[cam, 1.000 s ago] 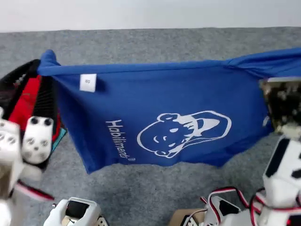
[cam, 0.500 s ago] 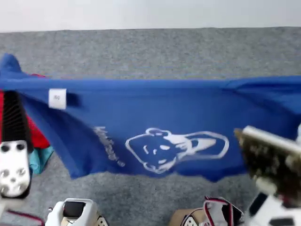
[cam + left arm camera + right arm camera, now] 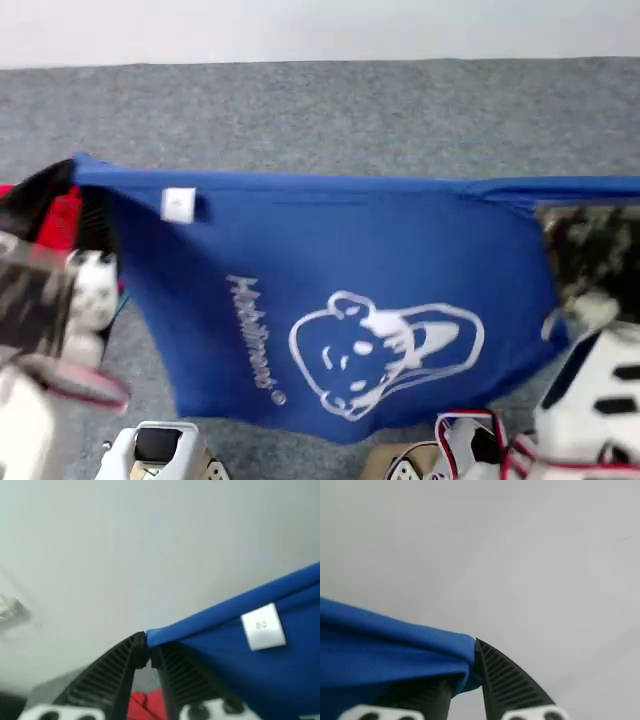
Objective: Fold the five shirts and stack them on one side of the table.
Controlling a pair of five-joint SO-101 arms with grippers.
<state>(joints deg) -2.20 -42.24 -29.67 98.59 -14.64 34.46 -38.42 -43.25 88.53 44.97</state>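
Note:
A blue shirt (image 3: 340, 290) with a white cartoon print and a small white tag (image 3: 178, 204) hangs stretched in the air across the high view. My left gripper (image 3: 148, 655) is shut on one corner of the blue shirt (image 3: 240, 650), at the left end of the stretched edge (image 3: 85, 170). My right gripper (image 3: 472, 672) is shut on the opposite corner of the blue shirt (image 3: 385, 650), at the far right in the high view. Both wrist views look up past the cloth at a pale wall.
A red garment and a teal one lie on the grey table (image 3: 330, 110) at the left, partly behind the left arm (image 3: 60, 320). The arm bases (image 3: 160, 450) sit at the table's front edge. The far half of the table is bare carpet.
The stretched blue shirt swung left half a second ago and has come back right, now hanging lower toward the front edge. Both arms shifted with it, still holding the corners.

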